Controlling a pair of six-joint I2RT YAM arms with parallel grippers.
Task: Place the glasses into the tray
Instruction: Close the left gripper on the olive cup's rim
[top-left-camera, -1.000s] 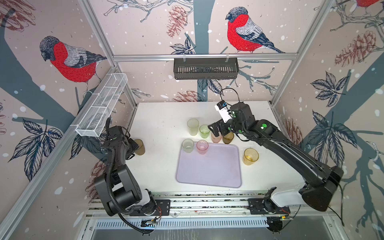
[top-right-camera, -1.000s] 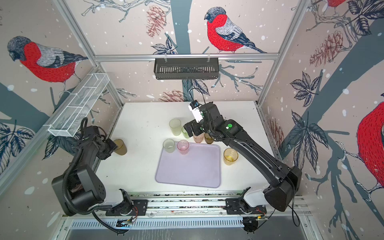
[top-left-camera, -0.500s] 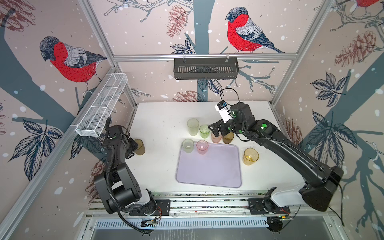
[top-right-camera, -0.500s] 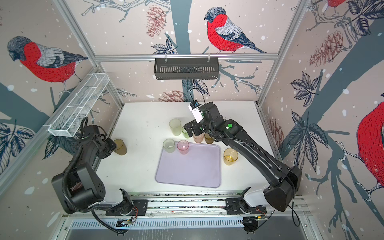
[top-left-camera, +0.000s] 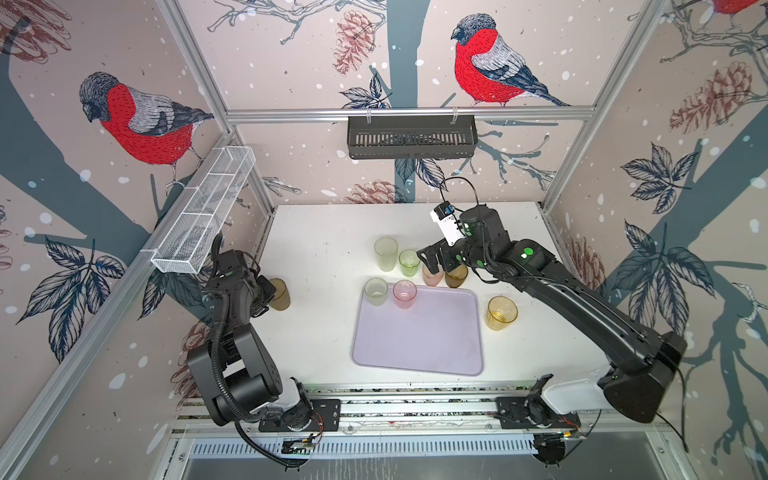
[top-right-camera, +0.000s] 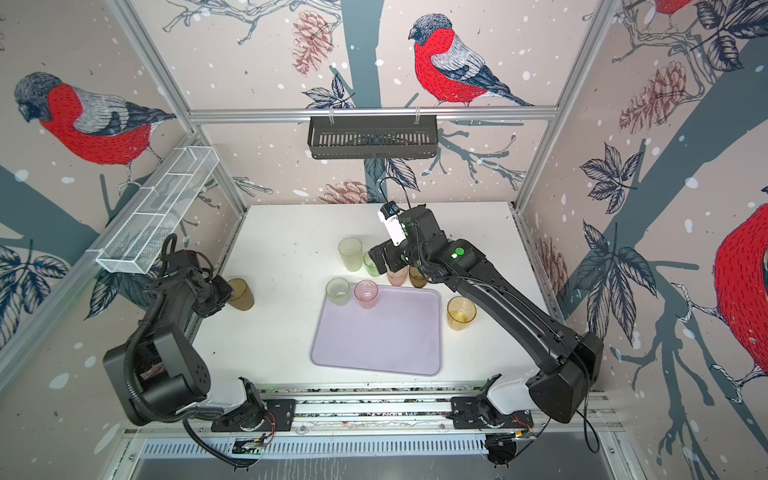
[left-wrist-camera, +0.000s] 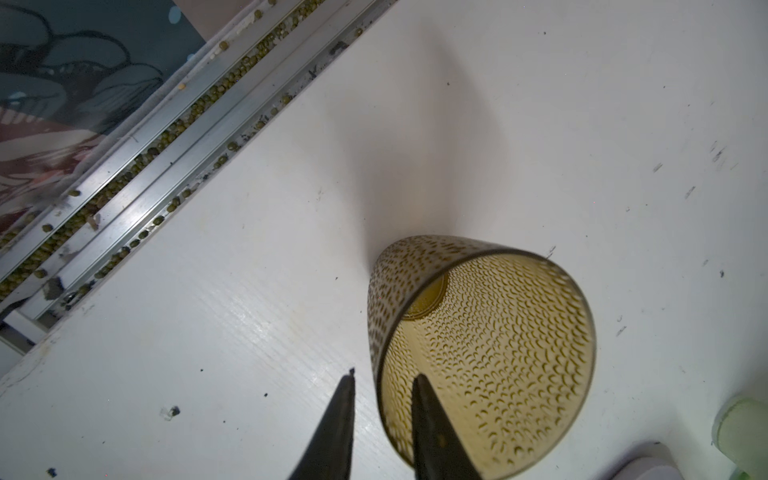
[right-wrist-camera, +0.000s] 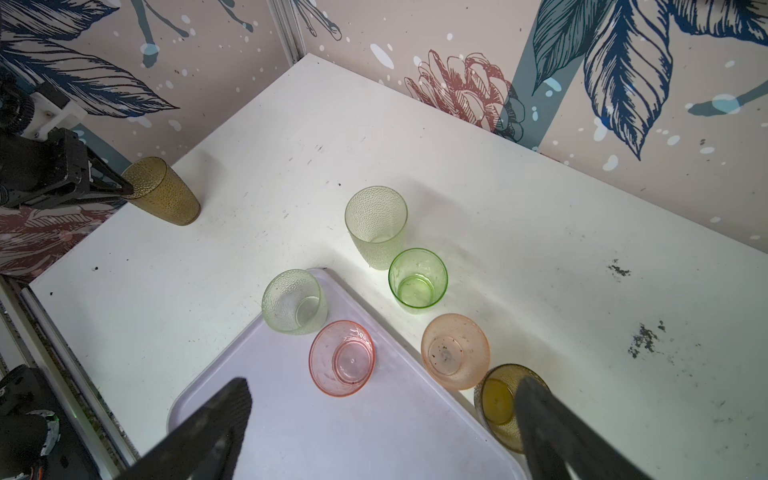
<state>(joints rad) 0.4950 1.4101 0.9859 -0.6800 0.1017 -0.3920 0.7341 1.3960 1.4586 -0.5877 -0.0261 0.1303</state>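
The lilac tray (top-left-camera: 415, 345) lies mid-table, with a frosted glass (top-left-camera: 376, 291) and a pink glass (top-left-camera: 404, 294) in its far left corner. Behind it stand pale green (top-left-camera: 385, 253), bright green (top-left-camera: 409, 262), peach (top-left-camera: 432, 276) and small brown (top-left-camera: 456, 276) glasses; an amber one (top-left-camera: 502, 312) stands to its right. My left gripper (left-wrist-camera: 384, 373) straddles the rim of the tall brown glass (left-wrist-camera: 498, 332) at the table's left, one finger inside, one outside, a small gap showing. My right gripper (right-wrist-camera: 382, 386) hovers wide open over the tray's far edge, by the peach glass (right-wrist-camera: 455, 351).
A black slotted basket (top-left-camera: 411, 137) hangs on the back wall and a white wire basket (top-left-camera: 203, 212) on the left wall. An aluminium rail (left-wrist-camera: 124, 166) strewn with green beans borders the table just beyond the tall brown glass.
The left jaws have narrowed around the tall brown glass's rim. The right arm and all the glasses stay where they were.
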